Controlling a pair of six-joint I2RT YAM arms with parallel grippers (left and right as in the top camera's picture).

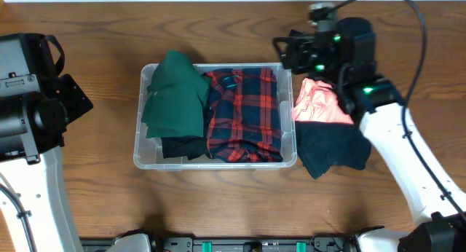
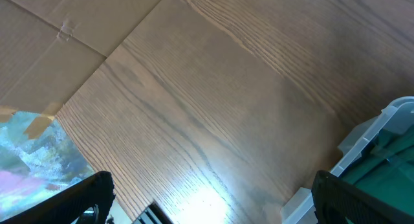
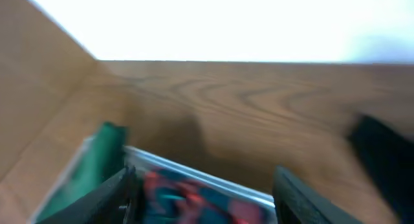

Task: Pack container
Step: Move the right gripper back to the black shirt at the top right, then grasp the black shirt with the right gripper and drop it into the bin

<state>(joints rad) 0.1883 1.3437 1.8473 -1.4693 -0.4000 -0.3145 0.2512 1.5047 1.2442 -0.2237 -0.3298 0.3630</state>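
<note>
Clear plastic container (image 1: 215, 165) sits in the middle of the table (image 1: 218, 215), long axis left-right. Inside: green garment (image 1: 175, 95) bunched at the left end, humped over the rim. Red-navy plaid shirt (image 1: 244, 113) folded across the right half. Black item (image 1: 182, 146) under the green. Not packed yet: coral garment (image 1: 320, 106) and dark navy garment (image 1: 331, 151), touching each other, on the wood just beside the container's right short wall, both partly under the right arm.

Key relation: right gripper (image 1: 282, 52) hovers over the container's far right corner, pointing left, fingers apart, nothing between them. Its wrist view is blurred but shows plaid and rim below. The loose pile lies toward the robot's base from it and slightly right, so the next reach likely pulls back and down. Right arm is clearly the nearer one. Left gripper (image 2: 213, 188) is well off the container's left end, fingers spread wide, empty. Only a bin corner with green shows at its view's edge.

Guess: the flatter plaid side has more room.
</note>
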